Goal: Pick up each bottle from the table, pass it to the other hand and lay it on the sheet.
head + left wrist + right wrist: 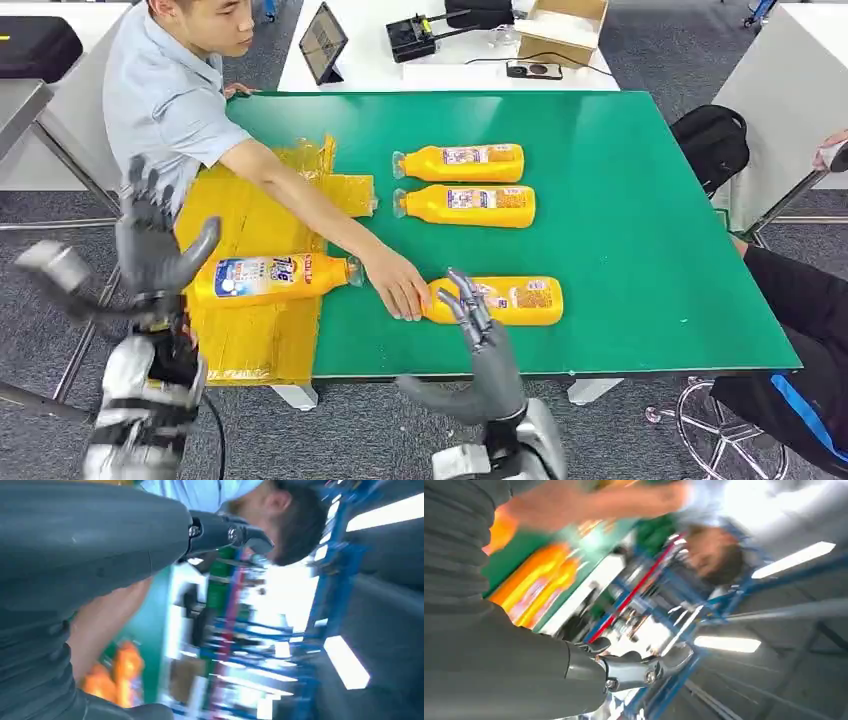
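One yellow bottle [270, 278] lies on the yellow sheet [250, 340] at the table's left end. Another bottle [505, 300] lies near the front edge of the green table [640, 250], and a person's hand [398, 285] rests at its neck. Two more bottles [462, 162] [470, 205] lie side by side further back. My left hand [155, 250] is raised beside the sheet's left edge, fingers spread and holding nothing. My right hand [480, 345] is up at the front edge just before the near bottle, fingers apart and holding nothing. Blurred orange bottles [534, 585] show in the right wrist view.
The person [180, 90] leans in from the far left, arm stretched across the sheet. A white table behind holds a tablet [323, 42], a black device [412, 38] and a cardboard box [565, 28]. A black backpack [712, 140] and a second, seated person [800, 330] are at the right.
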You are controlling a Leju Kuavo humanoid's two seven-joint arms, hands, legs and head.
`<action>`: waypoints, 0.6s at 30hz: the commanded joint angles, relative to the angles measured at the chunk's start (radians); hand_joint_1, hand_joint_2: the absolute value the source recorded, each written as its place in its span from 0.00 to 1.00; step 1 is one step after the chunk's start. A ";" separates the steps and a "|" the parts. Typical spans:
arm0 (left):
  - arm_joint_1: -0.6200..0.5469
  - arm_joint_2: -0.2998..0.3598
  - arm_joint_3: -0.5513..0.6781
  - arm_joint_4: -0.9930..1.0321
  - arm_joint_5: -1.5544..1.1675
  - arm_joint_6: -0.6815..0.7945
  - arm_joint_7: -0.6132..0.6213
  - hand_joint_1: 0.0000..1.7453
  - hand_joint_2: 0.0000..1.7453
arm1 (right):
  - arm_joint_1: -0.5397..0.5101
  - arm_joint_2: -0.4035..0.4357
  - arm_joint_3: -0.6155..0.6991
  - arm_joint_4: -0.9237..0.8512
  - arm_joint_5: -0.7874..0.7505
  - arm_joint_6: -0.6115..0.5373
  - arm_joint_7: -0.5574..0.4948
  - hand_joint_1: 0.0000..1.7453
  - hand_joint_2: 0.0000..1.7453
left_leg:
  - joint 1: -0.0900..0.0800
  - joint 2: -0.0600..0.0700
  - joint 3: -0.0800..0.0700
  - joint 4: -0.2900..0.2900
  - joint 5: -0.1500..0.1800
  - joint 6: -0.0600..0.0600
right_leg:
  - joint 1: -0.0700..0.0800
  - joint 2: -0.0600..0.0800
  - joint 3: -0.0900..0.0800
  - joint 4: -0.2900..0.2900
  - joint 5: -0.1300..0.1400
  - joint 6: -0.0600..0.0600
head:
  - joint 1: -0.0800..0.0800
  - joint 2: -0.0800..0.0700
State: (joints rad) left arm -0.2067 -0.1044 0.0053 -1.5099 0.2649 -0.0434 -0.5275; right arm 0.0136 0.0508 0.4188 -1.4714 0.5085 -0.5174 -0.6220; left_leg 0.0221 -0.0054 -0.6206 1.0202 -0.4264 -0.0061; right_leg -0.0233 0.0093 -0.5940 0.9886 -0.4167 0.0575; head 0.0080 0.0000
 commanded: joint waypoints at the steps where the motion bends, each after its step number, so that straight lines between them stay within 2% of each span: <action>1: 0.319 -0.106 0.047 -0.278 0.082 -0.046 -0.054 0.00 1.00 | -0.083 -0.059 -0.281 0.189 0.232 0.010 0.125 0.00 1.00 | -0.001 0.003 0.005 -0.001 -0.002 0.003 | 0.000 0.002 0.005 -0.003 -0.001 -0.002 | 0.000 0.000; 5: 0.383 -0.110 0.019 -0.295 0.011 -0.048 -0.091 0.00 1.00 | -0.117 -0.067 -0.313 0.283 0.276 0.031 0.184 0.00 1.00 | -0.001 0.003 0.005 -0.002 -0.002 0.002 | 0.000 0.002 0.005 -0.003 0.000 -0.002 | 0.000 0.000; 12: 0.381 -0.112 0.002 -0.293 -0.029 -0.035 -0.104 0.00 1.00 | -0.134 -0.071 -0.319 0.326 0.283 0.034 0.198 0.00 1.00 | 0.000 0.001 0.005 -0.001 -0.002 0.002 | 0.001 0.000 0.005 -0.002 -0.001 -0.003 | 0.000 0.000; 15: 0.359 -0.102 -0.045 -0.267 -0.071 -0.032 -0.114 0.00 1.00 | -0.211 -0.089 -0.329 0.466 0.280 0.066 0.224 0.00 1.00 | 0.000 0.001 0.003 -0.001 -0.001 0.002 | 0.001 0.000 0.003 -0.002 0.000 -0.001 | 0.000 0.000; 18: 0.308 -0.088 -0.084 -0.228 -0.115 -0.002 -0.136 0.00 1.00 | -0.292 -0.089 -0.352 0.601 0.256 0.080 0.206 0.00 1.00 | 0.000 0.000 0.002 -0.001 0.000 0.002 | 0.000 0.000 0.003 -0.002 0.001 -0.001 | 0.000 0.000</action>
State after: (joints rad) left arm 0.1707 -0.2106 0.0077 -1.8101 0.2199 -0.0832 -0.6347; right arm -0.0900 -0.0183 0.1229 -1.2297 0.7874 -0.4674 -0.4132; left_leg 0.0223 -0.0059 -0.6209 1.0202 -0.4265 -0.0055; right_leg -0.0231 0.0091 -0.5939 0.9884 -0.4165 0.0578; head 0.0080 0.0000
